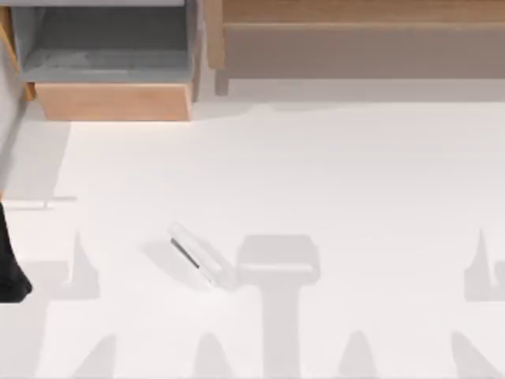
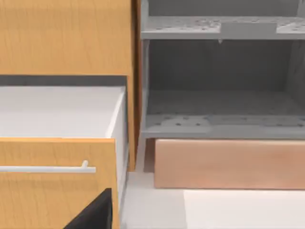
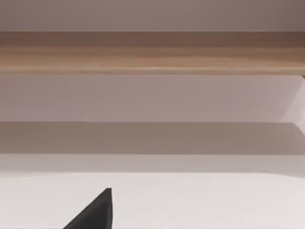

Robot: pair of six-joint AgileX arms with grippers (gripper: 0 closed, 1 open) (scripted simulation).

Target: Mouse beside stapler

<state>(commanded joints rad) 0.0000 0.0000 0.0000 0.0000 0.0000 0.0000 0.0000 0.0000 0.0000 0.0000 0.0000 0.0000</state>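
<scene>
Meanwhile the stapler (image 1: 195, 261) is lying left of centre on the white table (image 1: 331, 174); my left arm (image 1: 11, 264) is sitting at the left edge, finger spacing impossible to tell.

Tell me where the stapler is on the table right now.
In the top view the stapler lies flat on the white table, left of centre toward the near edge, angled diagonally, well in front of the open wooden drawer.

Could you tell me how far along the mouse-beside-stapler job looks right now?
Nothing looks done. The stapler lies alone on the white table, left of centre, with nothing beside it. Nothing is in hand; the left arm sits at the table's left edge. Fetching and placing the mouse remains.
</scene>
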